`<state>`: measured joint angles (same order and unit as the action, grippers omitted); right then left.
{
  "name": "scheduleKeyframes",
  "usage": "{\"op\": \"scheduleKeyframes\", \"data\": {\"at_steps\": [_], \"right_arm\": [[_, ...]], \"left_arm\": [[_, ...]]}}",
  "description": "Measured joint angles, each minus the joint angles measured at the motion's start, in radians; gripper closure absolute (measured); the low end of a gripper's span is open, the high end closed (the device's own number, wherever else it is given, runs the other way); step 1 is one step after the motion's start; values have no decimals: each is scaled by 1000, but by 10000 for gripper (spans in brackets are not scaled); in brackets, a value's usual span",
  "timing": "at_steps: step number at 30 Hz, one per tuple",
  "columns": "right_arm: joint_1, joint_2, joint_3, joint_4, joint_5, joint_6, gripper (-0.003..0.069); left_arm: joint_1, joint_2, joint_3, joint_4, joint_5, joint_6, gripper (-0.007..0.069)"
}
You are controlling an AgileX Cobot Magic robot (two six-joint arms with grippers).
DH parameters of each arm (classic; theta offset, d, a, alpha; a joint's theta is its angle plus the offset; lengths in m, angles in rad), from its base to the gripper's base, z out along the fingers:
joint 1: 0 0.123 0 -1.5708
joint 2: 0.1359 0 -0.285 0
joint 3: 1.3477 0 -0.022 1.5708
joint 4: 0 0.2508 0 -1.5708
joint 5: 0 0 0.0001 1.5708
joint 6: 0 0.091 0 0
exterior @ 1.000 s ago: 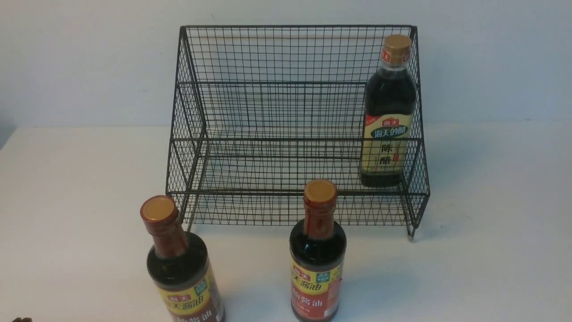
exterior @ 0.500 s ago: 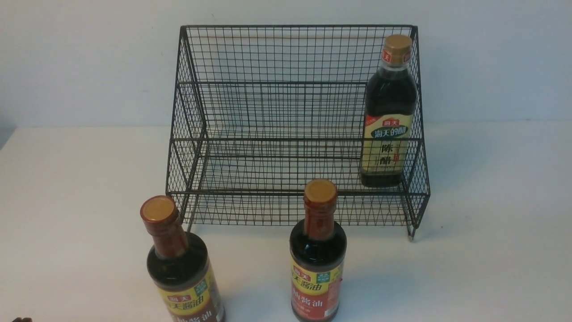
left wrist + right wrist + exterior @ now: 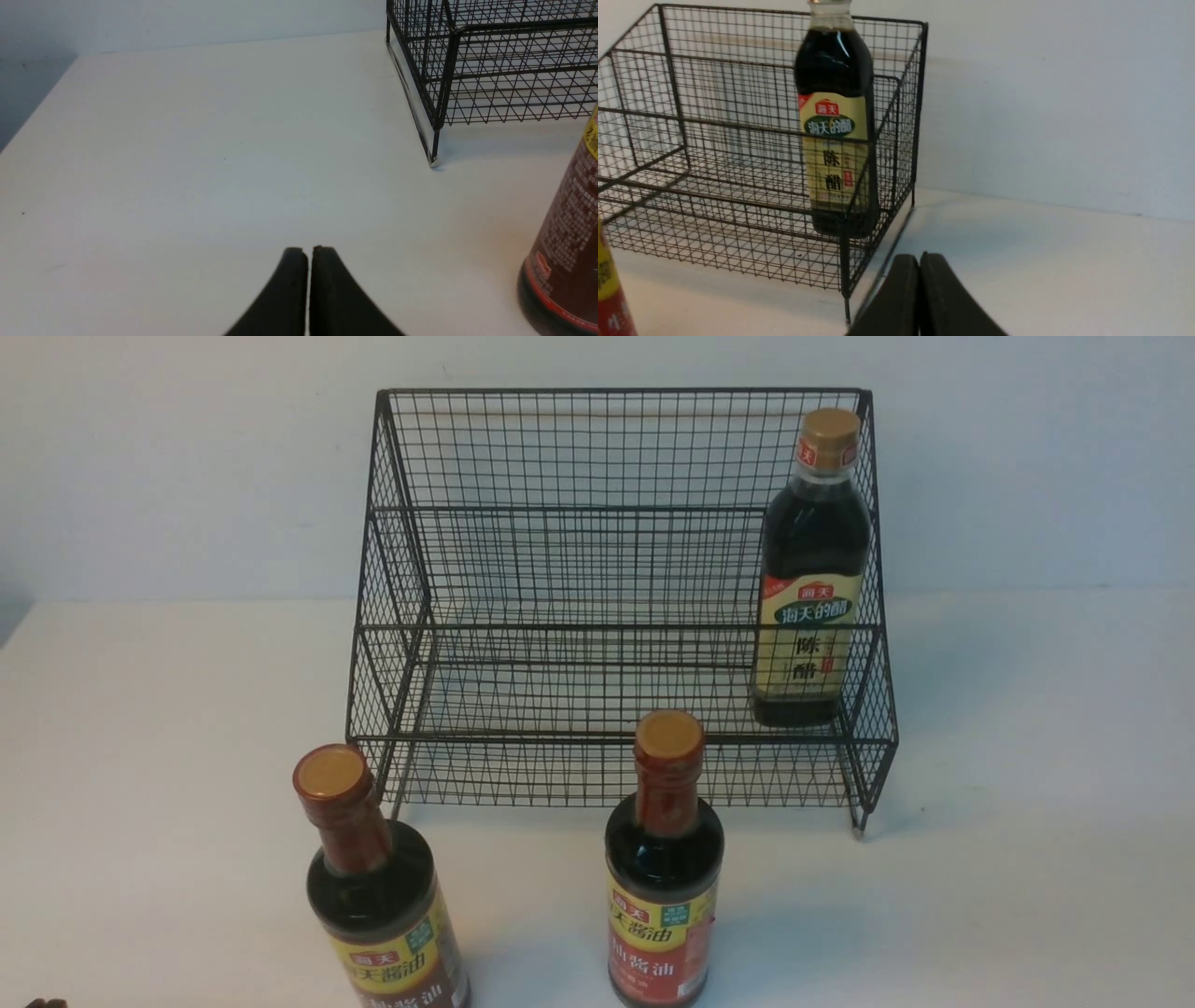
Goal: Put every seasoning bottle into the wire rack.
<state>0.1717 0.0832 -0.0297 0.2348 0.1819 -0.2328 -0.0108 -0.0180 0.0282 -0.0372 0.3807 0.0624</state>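
Observation:
The black wire rack (image 3: 597, 457) stands at the back of the white table. The taller bottle with the cream-green label (image 3: 810, 579) stands upright inside it at the right end; it also shows in the right wrist view (image 3: 836, 140). Two round red-necked bottles stand on the table in front of the rack, one at the left (image 3: 378, 896) and one in the middle (image 3: 663, 877). My left gripper (image 3: 308, 249) is shut and empty, over bare table left of the left bottle (image 3: 567, 247). My right gripper (image 3: 919, 255) is shut and empty, near the rack's right front leg (image 3: 845, 280).
The white table (image 3: 1027, 803) runs to a pale wall behind the rack. In the left wrist view the rack's left front corner (image 3: 437, 116) stands ahead of the gripper. The table's left edge (image 3: 37, 112) shows there too.

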Motion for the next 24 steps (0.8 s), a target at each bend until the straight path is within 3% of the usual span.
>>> {"op": "scheduleKeyframes", "data": {"at_steps": [7,13,24], "right_arm": [[-77,-90,59,-173,79,238,673],[-79,-94,57,-216,172,256,673],[-85,-94,56,-222,180,259,673]], "left_arm": [[0,0,0,0,0,0,629],[0,0,0,0,0,0,629],[0,0,0,0,0,0,629]]}}
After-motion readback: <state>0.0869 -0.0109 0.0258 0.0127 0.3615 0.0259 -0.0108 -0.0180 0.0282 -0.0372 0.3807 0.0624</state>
